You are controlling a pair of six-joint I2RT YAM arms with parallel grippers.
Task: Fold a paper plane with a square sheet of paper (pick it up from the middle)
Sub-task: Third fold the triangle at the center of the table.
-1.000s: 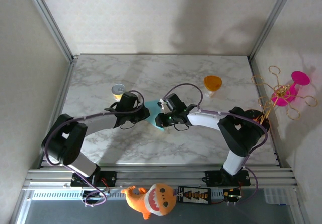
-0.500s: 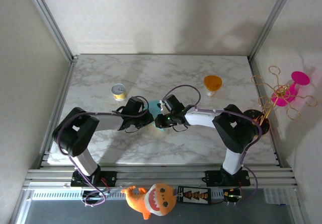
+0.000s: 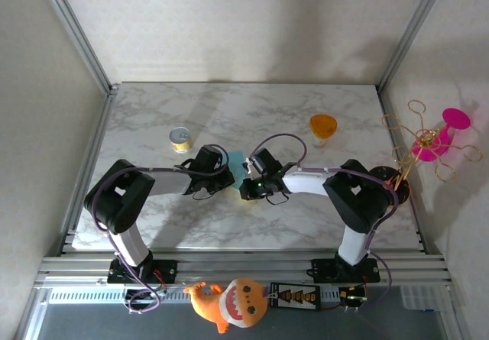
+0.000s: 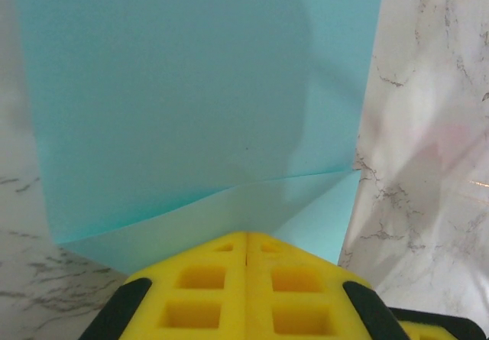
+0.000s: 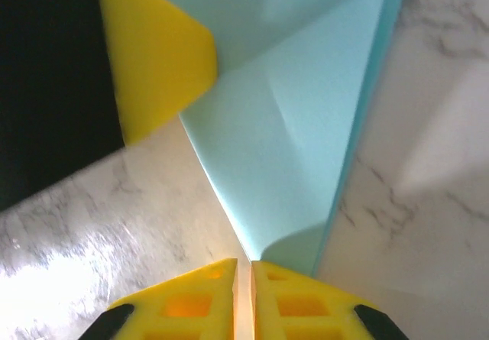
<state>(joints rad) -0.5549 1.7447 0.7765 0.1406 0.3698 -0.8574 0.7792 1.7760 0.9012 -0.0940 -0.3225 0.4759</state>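
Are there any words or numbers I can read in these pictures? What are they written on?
No text here can be read.
The teal sheet of paper: plain, nothing printed on it.
The yellow can: any label is too small to read.
The black board at the front rail: pale marks, too small and blurred to read.

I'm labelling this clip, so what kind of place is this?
Probably a robotics lab test cell: a left arm and right arm bolted to an aluminium rail at a marble-patterned table, with props like a yellow can, orange cup and teal paper.
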